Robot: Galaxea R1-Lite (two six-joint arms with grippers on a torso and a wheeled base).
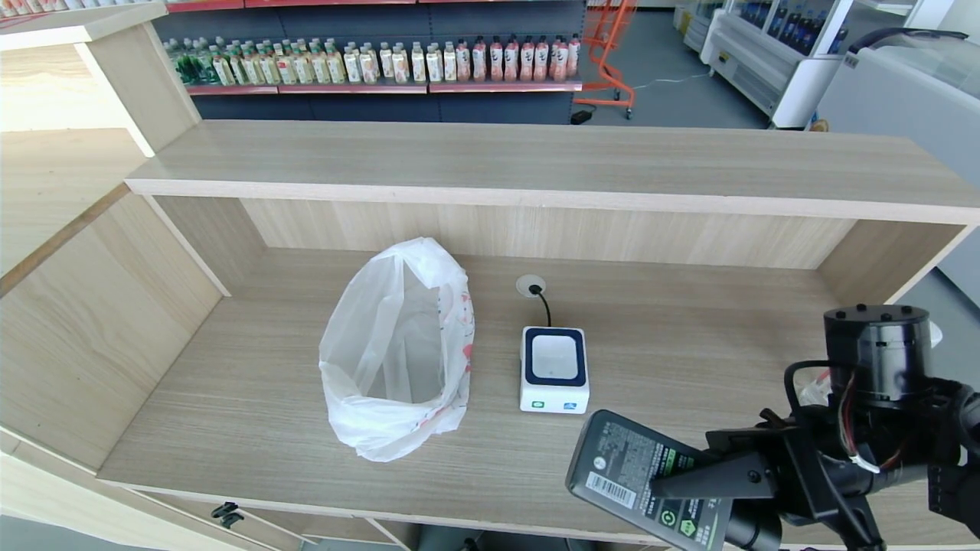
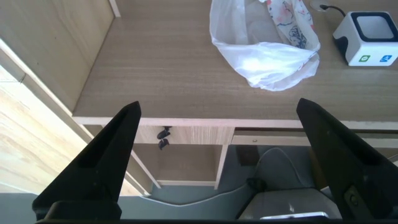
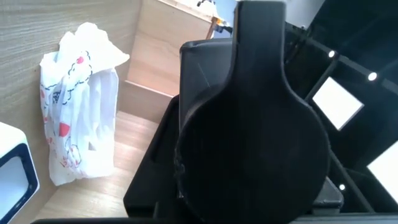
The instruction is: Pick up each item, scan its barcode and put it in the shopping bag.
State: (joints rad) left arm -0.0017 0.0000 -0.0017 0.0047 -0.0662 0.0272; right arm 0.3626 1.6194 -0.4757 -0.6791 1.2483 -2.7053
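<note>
I have the right gripper (image 1: 674, 484) with its jaws closed on a flat dark grey rectangular packet (image 1: 619, 462). The packet has rounded corners and a matte face. That face carries a white barcode label and small print, and it is turned up toward my head camera. The packet hangs over the front right part of the pale wood-grain laminate desk (image 1: 253, 413). It is near the scanner, towards the front edge, and does not touch it.

The small white plastic box scanner (image 1: 554, 369) sits flat near the middle of the desk. Its corners are rounded and its glossy pale window is framed in dark blue. A thin black cable (image 1: 545, 308) curves from its back to a round grey grommet (image 1: 530, 286) set in the desk surface.

Just to the left of the scanner stands the thin translucent white plastic shopping bag (image 1: 398, 352). It is crinkled and slack, with red print down one side. Its mouth gapes open, up and toward the front edge.

The left gripper (image 2: 217, 168) hangs out in front of the desk's front edge. Its jaws are spread wide apart, and the two black fingers (image 2: 106, 168) are wedge-shaped.

Beyond the raised wooden ledge at the back of the desk I can see a shelf of plastic bottles (image 1: 383, 65) in neat rows.
</note>
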